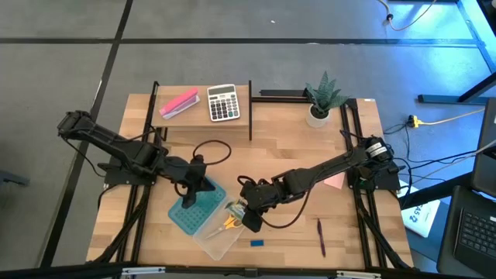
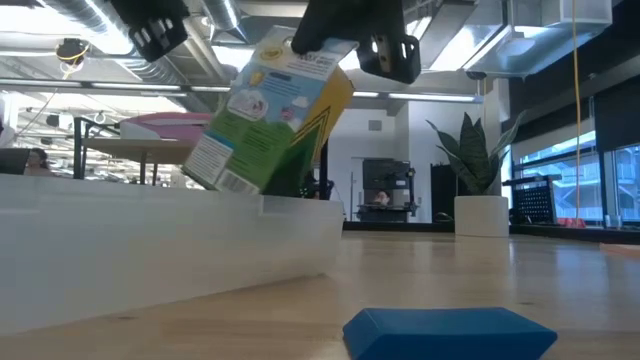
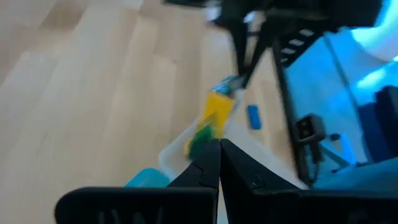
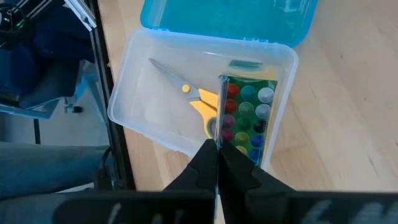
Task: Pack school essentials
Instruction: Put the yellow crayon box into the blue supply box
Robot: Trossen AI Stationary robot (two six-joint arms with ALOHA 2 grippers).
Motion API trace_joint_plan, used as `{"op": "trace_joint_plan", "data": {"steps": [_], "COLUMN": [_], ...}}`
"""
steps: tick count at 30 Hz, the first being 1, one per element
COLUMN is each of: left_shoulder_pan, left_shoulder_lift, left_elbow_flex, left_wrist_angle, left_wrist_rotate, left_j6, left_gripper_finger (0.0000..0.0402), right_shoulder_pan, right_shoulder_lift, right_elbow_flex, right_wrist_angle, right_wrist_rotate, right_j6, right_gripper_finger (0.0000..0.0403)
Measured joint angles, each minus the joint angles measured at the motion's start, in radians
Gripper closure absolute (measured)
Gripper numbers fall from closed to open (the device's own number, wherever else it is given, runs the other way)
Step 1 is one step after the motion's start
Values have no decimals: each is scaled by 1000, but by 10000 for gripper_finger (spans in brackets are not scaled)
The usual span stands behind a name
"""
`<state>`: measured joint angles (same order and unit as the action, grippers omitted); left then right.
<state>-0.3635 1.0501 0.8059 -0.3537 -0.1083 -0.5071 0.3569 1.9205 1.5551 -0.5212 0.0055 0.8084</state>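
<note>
Okay, I have the right gripper (image 1: 249, 219) over the clear plastic case (image 4: 134, 115), fingers pinched together on the top edge of the yellow-green crayon box (image 2: 270, 110). From the right wrist view the open end of the box sits directly under the fingertips, crayon tips showing, with the box at the case's side wall. From the low view the box hangs tilted, its lower end dipping behind the case's near wall; I can't tell if it touches the floor of the case.

The yellow-handled scissors (image 4: 193, 96) lie flat inside the case, just beside the crayon box, handles toward it, blades pointing away.

The case's blue lid (image 1: 192, 211) is folded open flat on the wooden table (image 1: 294, 132). My left gripper (image 1: 188, 200) is over that lid, fingers shut with nothing between them.

The blue eraser (image 2: 450, 332) is on the table just outside the case, near the front edge, apart from both grippers. The dark-purple pen (image 1: 321, 236) lies further off on the right arm's side, well apart from the case.

On the back shelf (image 1: 203, 116): the pink block (image 1: 179, 103) and the grey calculator (image 1: 223, 102), side by side. A potted plant (image 1: 321, 99) stands near the far right corner.
</note>
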Motion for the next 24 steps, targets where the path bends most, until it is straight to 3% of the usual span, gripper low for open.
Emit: {"op": "trace_joint_plan", "data": {"steps": [5,16,24], "left_shoulder_pan": [1,1,1], "left_shoulder_lift": [-3,-3,-3], "left_elbow_flex": [0,0,0], "left_wrist_angle": [51,49,48], "left_wrist_rotate": [6,10,10], "left_j6": [46,47,38], "left_gripper_finger": [391,302,266], "right_shoulder_pan": [0,0,0], "right_shoulder_lift": [0,0,0], "right_elbow_flex": [0,0,0], "right_wrist_angle": [1,0,0], "right_wrist_rotate": [0,1,3], "right_j6": [1,2,1], "right_gripper_finger": [399,399,399]}}
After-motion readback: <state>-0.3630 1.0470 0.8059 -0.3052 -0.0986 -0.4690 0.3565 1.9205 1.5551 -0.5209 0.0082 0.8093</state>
